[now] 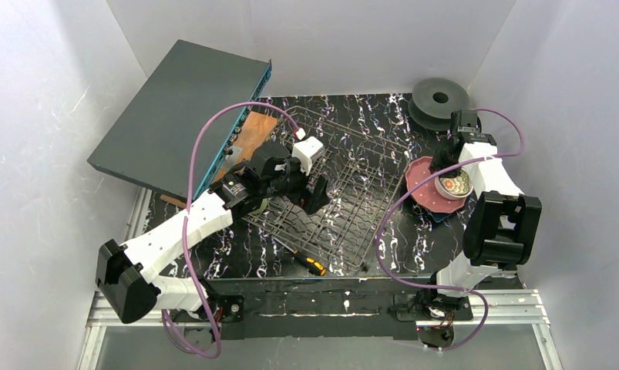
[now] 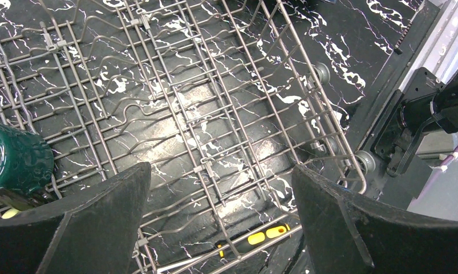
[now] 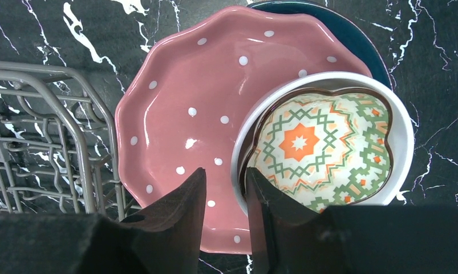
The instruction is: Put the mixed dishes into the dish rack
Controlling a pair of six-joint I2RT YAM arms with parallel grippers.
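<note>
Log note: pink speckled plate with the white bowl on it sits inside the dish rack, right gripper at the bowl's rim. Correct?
No. The pink speckled plate, white bowl on it, sits beside the dish rack, not inside it, as the right wrist view shows. The right gripper is at the bowl's rim.

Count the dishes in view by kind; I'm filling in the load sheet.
Plates: 2, the pink dotted plate and the blue plate under it
Bowls: 1, the white bowl
Mugs: 1, the dark green mug
Other dishes: 1, the patterned dish inside the bowl
Total: 5
</note>
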